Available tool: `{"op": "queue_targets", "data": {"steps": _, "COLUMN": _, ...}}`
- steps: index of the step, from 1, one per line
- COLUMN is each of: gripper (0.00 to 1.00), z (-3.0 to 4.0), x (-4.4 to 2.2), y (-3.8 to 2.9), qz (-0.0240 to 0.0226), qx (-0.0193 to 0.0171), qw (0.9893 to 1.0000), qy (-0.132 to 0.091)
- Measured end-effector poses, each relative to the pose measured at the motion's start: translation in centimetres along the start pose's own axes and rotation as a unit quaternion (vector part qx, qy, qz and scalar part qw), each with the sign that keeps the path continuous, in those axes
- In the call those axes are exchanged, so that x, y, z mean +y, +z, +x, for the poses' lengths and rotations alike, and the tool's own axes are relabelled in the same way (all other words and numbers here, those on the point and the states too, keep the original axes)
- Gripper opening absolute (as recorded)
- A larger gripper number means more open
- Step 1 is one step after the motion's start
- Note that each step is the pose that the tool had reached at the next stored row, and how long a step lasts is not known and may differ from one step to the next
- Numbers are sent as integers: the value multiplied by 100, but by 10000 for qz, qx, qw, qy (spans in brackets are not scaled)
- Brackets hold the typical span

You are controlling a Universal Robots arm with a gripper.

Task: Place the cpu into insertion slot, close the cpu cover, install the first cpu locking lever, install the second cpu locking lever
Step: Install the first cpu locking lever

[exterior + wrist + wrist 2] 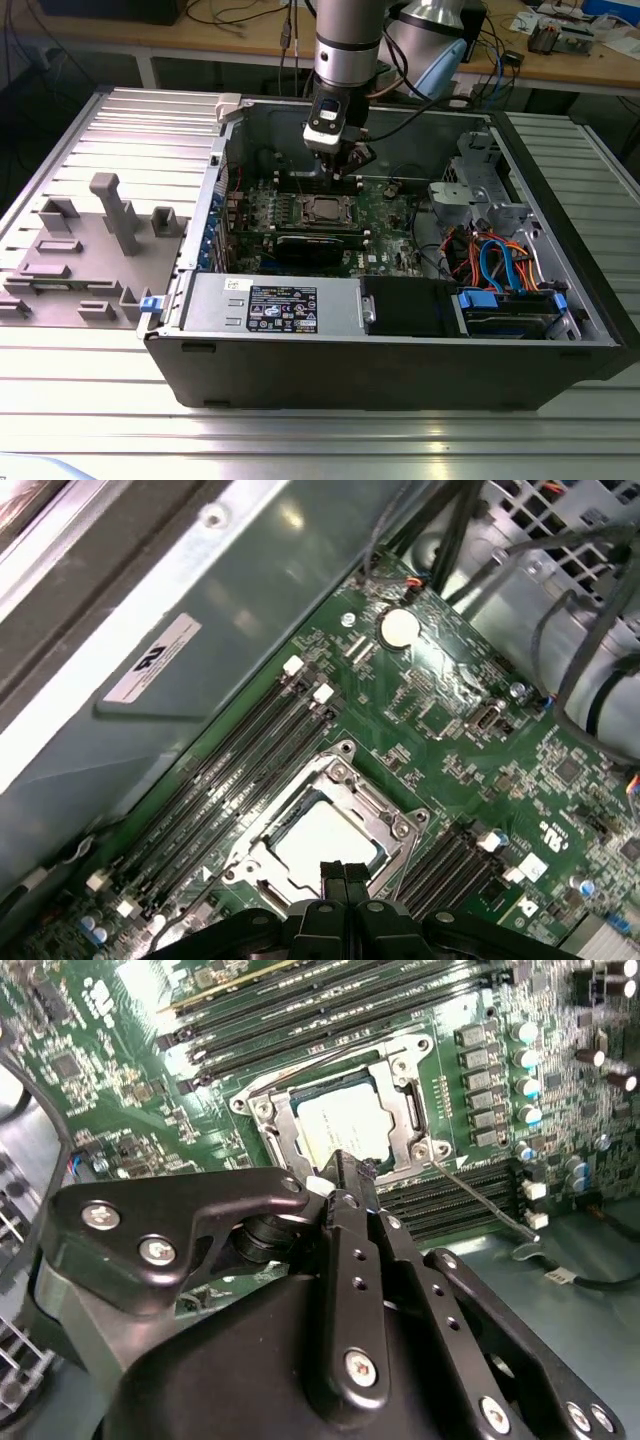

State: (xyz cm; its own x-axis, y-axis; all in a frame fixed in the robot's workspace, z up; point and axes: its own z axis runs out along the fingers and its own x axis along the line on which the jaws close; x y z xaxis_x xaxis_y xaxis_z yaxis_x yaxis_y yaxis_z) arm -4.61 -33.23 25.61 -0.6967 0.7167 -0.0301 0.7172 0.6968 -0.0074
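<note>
as the tool (343, 872) hangs pinched together, empty, cpu (325, 842) beneath cpu cover (392, 825)

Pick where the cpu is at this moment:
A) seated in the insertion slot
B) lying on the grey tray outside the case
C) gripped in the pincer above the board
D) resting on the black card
A: in the second wrist view the cpu lies flat in the insertion slot with the cpu cover framing it, while the shut pincer hovers above it without a chip.
</note>
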Motion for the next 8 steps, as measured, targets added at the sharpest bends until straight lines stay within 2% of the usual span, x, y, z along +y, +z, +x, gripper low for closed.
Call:
{"op": "queue_targets", "data": {"steps": 1, "gripper": 11, "z": 0, "x": 0, "y": 0, "qz": -3, "qx": -1, "qw": 9999, "qy": -109}}
{"op": "queue_targets", "data": {"steps": 2, "gripper": 11, "z": 0, "x": 0, "y": 0, "qz": -11, "qx": -3, "qw": 9993, "qy": -368}}
{"op": "queue_targets", "data": {"steps": 3, "gripper": 11, "z": 0, "x": 0, "y": 0, "qz": -16, "qx": -4, "qw": 9986, "qy": -531}}
{"op": "queue_targets", "data": {"steps": 4, "gripper": 11, "z": 0, "x": 0, "y": 0, "qz": -21, "qx": -5, "qw": 9975, "qy": -711}}
{"op": "queue_targets", "data": {"steps": 6, "gripper": 11, "z": 0, "x": 0, "y": 0, "qz": -27, "qx": -7, "qw": 9959, "qy": -909}}
{"op": "queue_targets", "data": {"steps": 8, "gripper": 11, "z": 3, "x": -3, "y": 0, "qz": -36, "qx": -9, "qw": 9929, "qy": -1192}}
